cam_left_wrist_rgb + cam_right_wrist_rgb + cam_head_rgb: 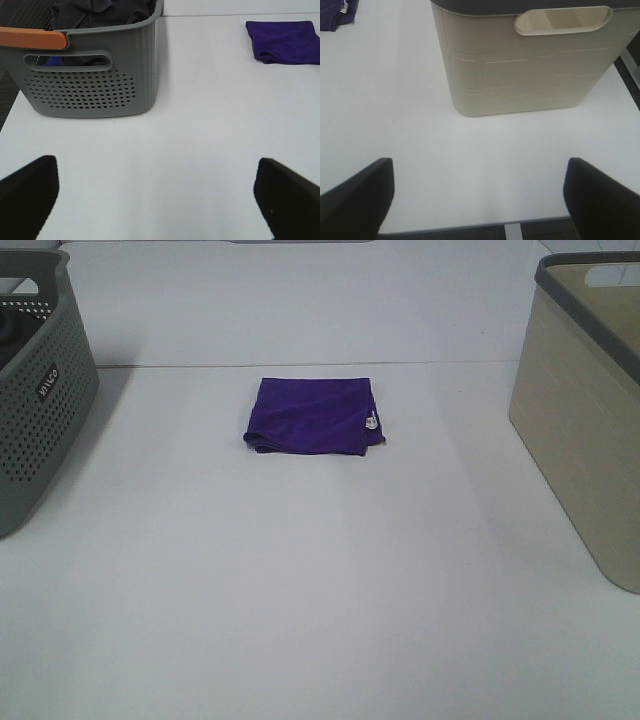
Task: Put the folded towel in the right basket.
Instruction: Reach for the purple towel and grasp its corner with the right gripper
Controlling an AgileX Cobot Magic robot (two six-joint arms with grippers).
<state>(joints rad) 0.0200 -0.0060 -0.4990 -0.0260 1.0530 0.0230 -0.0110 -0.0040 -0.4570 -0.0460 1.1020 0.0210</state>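
Observation:
A folded purple towel [314,416] lies flat on the white table, at the middle towards the back; it also shows in the left wrist view [285,42] and at a corner of the right wrist view [335,14]. The beige right basket [590,410] stands at the right edge and takes up the upper right part of the right wrist view [530,55]. Neither arm shows in the high view. My left gripper [157,200] is open and empty, over bare table near the grey basket. My right gripper [480,200] is open and empty, in front of the beige basket.
A grey perforated basket [35,400] stands at the left edge; in the left wrist view [95,70] it holds dark clothes and has an orange handle [32,38]. The table's front edge [510,222] shows near my right gripper.

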